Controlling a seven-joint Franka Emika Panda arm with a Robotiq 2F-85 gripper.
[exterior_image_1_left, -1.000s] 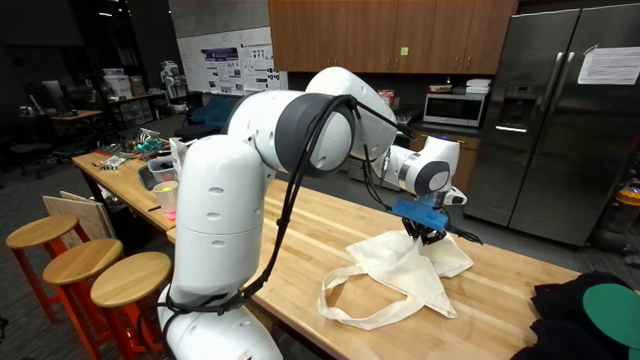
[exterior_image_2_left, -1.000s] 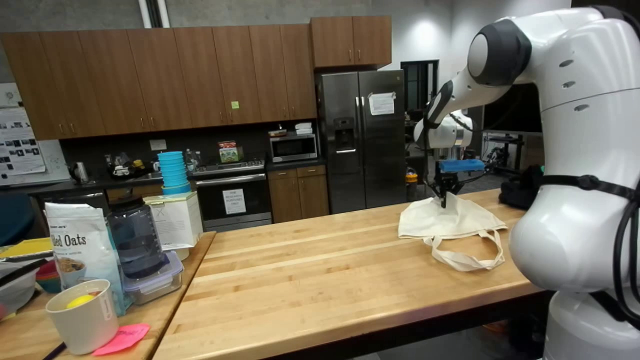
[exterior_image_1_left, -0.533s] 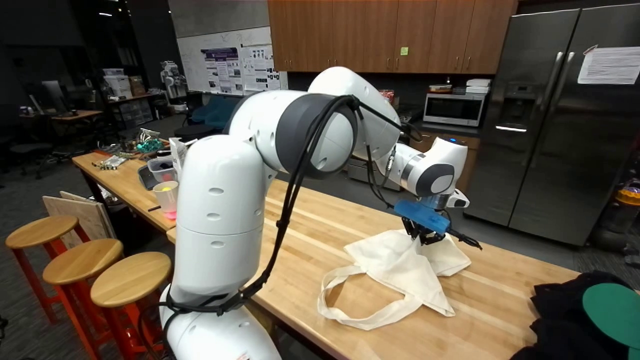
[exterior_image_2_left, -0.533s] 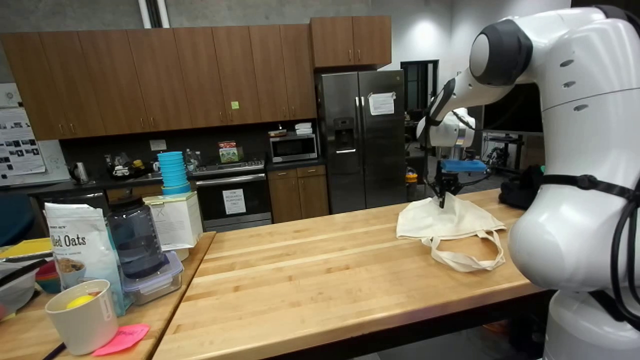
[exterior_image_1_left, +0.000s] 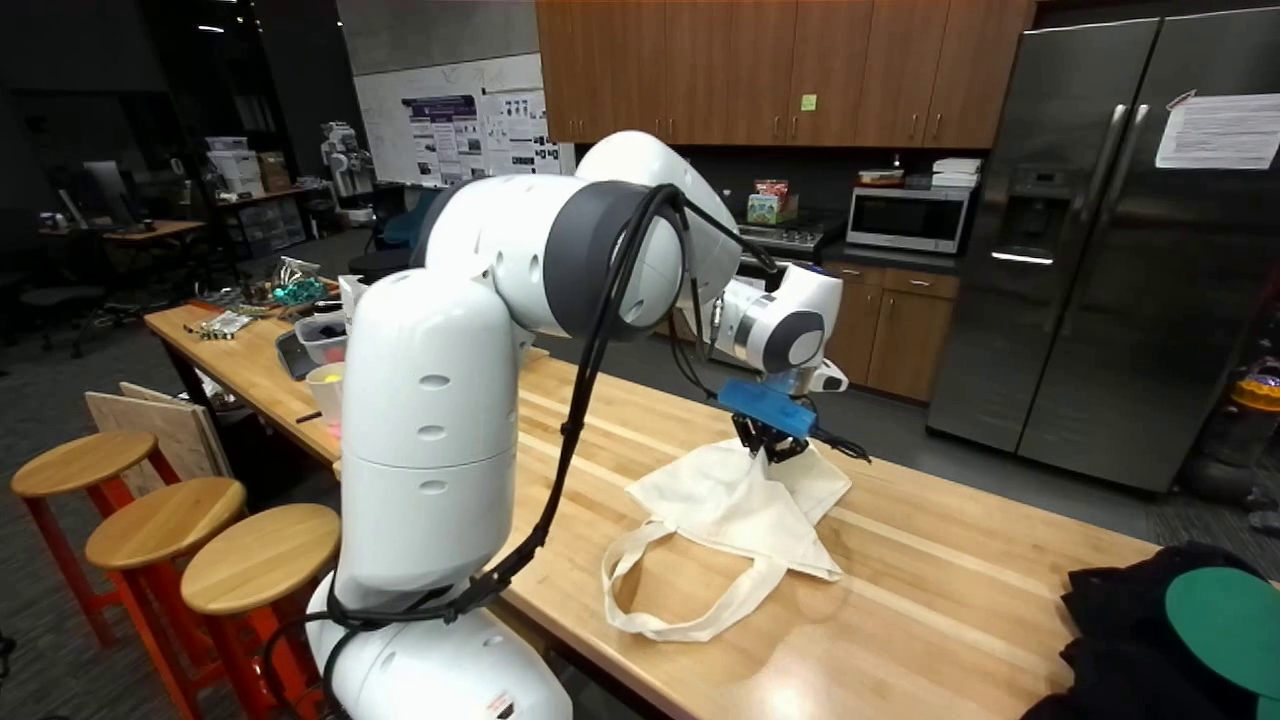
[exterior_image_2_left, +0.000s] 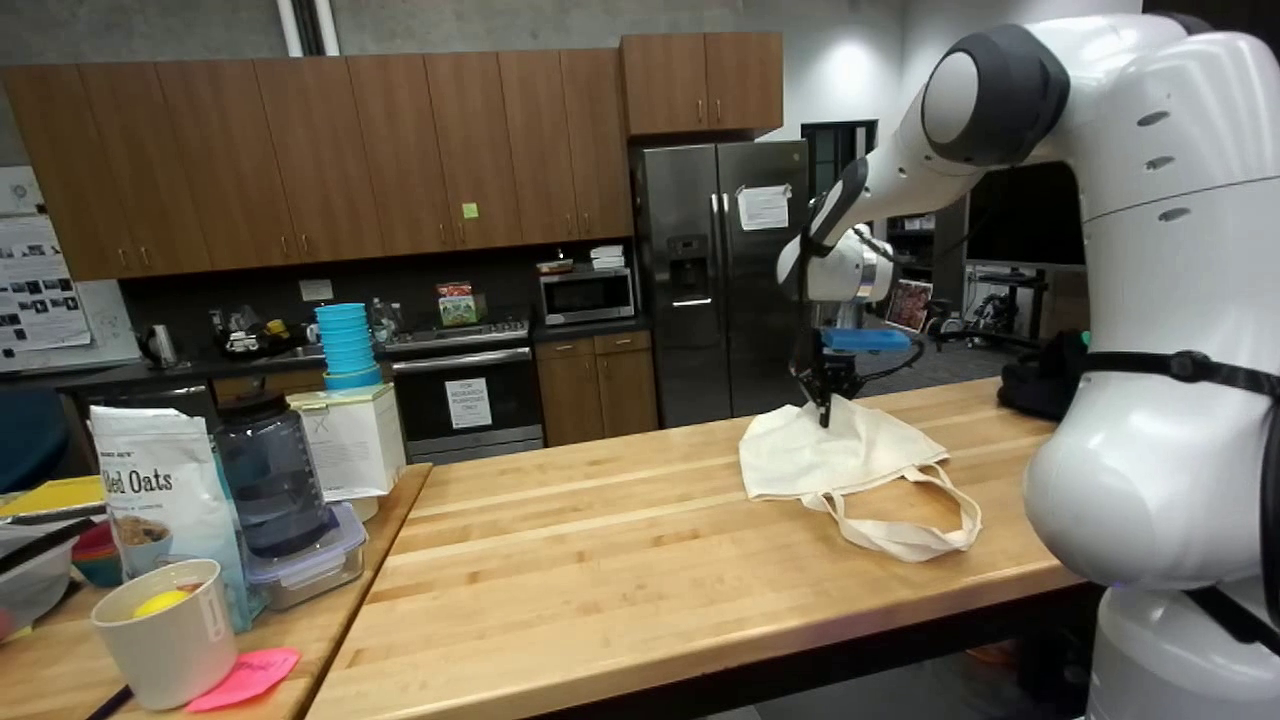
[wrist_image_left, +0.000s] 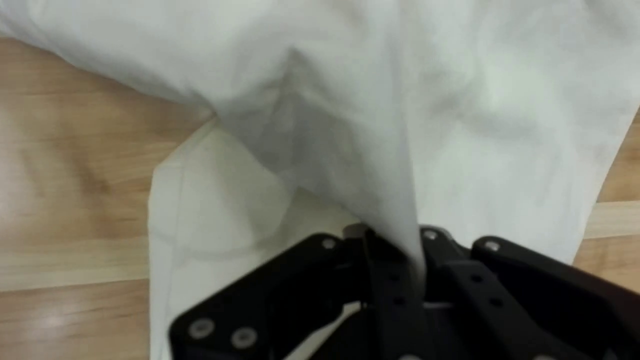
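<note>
The fingers (wrist_image_left: 395, 310) are clamped on a fold of the cream cloth bag (exterior_image_1_left: 730, 512); the fold rises between them, the remainder spread below on the bench (exterior_image_2_left: 620, 560). The fabric is matte and creased. A flat strap (exterior_image_2_left: 905, 543) forms a rounded loop. The bench is smooth, striped wood. Beyond stands a dark, metallic, two-door refrigerator (exterior_image_2_left: 760, 320).

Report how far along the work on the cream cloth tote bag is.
Done: the black two-fingered pincer grips the cream cloth tote bag. In hand: a raised fold; the cream looped strap lies on the pale wooden tabletop. Left, probably: letting go, since the jaws hold that fold.
</note>
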